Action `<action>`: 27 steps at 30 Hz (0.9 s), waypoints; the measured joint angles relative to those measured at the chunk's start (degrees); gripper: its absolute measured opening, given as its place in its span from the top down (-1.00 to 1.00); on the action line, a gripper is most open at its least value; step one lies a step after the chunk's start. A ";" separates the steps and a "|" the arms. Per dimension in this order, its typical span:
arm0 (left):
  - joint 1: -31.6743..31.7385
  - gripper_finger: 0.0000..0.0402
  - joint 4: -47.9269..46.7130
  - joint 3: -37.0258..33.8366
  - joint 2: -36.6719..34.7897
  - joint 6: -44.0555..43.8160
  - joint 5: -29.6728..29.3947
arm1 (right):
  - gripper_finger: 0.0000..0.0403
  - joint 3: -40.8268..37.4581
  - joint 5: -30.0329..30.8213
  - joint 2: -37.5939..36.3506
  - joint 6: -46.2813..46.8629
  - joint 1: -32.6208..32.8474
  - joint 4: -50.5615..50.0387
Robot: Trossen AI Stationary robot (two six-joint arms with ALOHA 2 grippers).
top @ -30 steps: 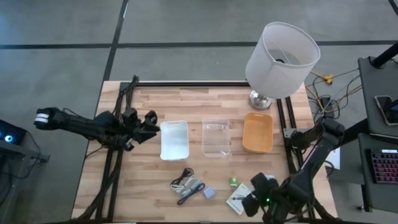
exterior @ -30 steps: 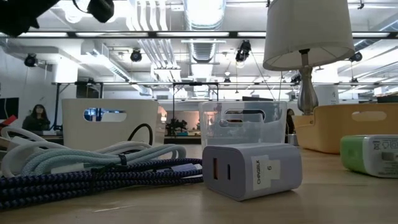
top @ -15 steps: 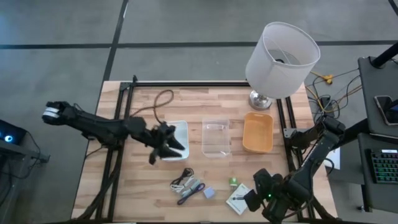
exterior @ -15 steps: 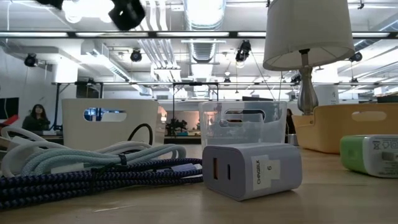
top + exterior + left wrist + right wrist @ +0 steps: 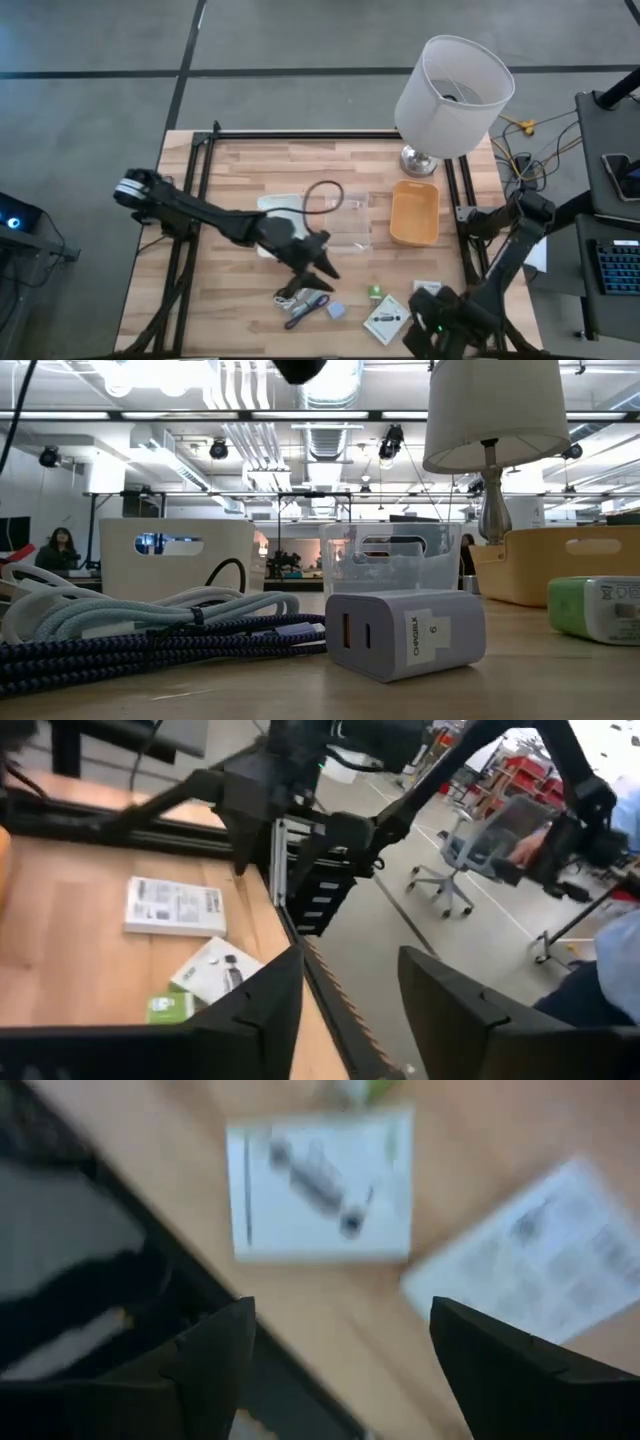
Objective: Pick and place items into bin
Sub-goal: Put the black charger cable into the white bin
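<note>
where a second ago it hung over the left part of the table, just left of the white bin, the left gripper (image 5: 318, 262) now sits over the middle of the table (image 5: 230, 305), just in front of the white bin (image 5: 272, 207) and the clear bin (image 5: 350, 222), right behind the cable bundle (image 5: 300, 299). its jaws stand wide and hold nothing, as the left wrist view shows. the arm has swung inward in that short time, so i judge it is starting a reach for a first item, most likely the cables. nothing is in any bin yet: the cables, the lavender block (image 5: 337, 310), the green piece (image 5: 375, 292) and two white packets (image 5: 385, 319) all lie along the front edge, toward the front right corner. the orange bin (image 5: 414, 212) stands by the right edge, near the lamp (image 5: 450, 95). the right gripper (image 5: 425, 325) has shifted only slightly and waits off the front right corner, jaws wide and empty over the packets.
</note>
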 joint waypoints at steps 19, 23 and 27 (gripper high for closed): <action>-5.85 0.99 -1.18 17.57 26.21 -1.52 -2.13 | -0.28 4.50 -0.83 15.79 16.27 6.30 7.09; -6.08 1.00 -10.91 17.59 24.03 -0.38 -5.95 | -0.26 5.04 2.30 16.35 17.03 5.87 6.16; -6.85 1.00 -22.80 16.49 15.68 2.86 -11.76 | -0.28 4.95 5.60 15.51 15.44 4.12 1.78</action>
